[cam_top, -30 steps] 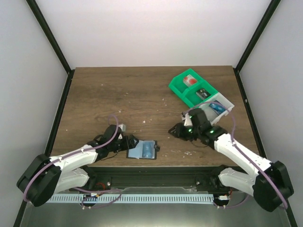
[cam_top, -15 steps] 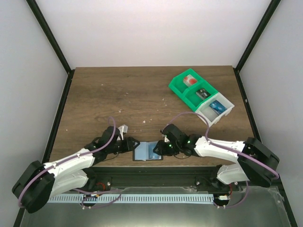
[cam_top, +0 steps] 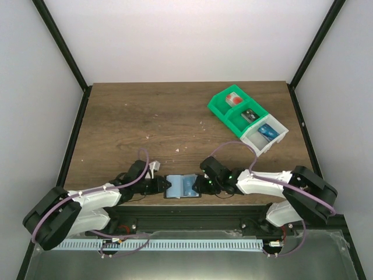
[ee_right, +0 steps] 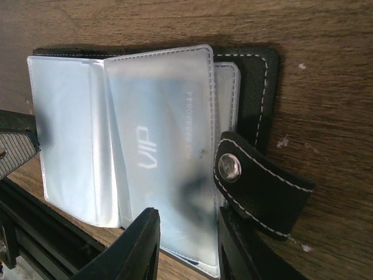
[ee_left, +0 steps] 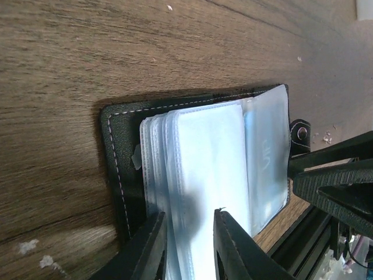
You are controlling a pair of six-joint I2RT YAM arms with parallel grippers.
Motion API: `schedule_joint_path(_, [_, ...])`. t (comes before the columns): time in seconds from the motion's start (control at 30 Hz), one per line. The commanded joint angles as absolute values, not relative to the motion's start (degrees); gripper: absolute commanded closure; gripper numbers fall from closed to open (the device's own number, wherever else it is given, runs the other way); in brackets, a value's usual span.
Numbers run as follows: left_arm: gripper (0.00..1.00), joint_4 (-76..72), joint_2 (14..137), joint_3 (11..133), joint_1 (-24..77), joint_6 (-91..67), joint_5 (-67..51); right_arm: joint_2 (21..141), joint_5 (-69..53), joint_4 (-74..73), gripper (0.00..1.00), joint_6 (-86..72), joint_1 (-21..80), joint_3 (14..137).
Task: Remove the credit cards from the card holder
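The card holder [cam_top: 175, 188] lies open near the table's front edge, a black cover holding several pale translucent sleeves [ee_left: 204, 151]. One sleeve holds a bluish credit card [ee_right: 157, 151] marked VIP, which also shows as the credit card [ee_left: 265, 157] at the holder's far side. My left gripper [cam_top: 163, 187] stands over the left half. Its jaws are a narrow way apart in the left wrist view [ee_left: 189, 214], tips at the sleeve stack. My right gripper [ee_right: 185, 214] straddles the card sleeve's lower edge beside the black snap tab [ee_right: 256, 181], with a gap between its jaws.
A green-and-white compartment bin [cam_top: 220, 107] with small items sits at the back right. The black front rail [cam_top: 192, 211] runs just in front of the holder's near edge. Pale crumbs [cam_top: 178, 150] dot the wood.
My right arm swung from beside the bin down to the holder's right side. The left gripper narrowed its jaws and slid onto the left half. The holder shifted slightly right.
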State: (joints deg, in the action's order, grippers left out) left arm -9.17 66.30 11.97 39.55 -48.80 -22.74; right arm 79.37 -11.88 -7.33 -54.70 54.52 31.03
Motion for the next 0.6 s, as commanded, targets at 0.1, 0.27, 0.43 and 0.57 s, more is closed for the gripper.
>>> schedule_joint_path(0.1, [0.77, -11.3, 67.3, 10.0, 39.9, -47.6, -23.6, 81.8, -11.2, -4.5, 0.71, -53.9, 54.8, 33.1])
schedule_joint_path(0.27, [0.79, -11.9, 67.6, 9.8, 40.0, -48.0, -23.4, 80.8, -13.3, -1.8, 0.72, -53.0, 54.8, 33.3])
schedule_joint_path(0.43, [0.80, -12.3, 67.7, 9.6, 40.1, -48.7, -23.4, 80.6, -16.0, 1.4, 0.72, -52.9, 54.8, 33.3])
schedule_joint_path(0.57, [0.81, -13.0, 67.5, 9.1, 40.5, -49.4, -23.6, 79.2, -16.9, 3.3, 0.72, -53.3, 54.9, 32.8])
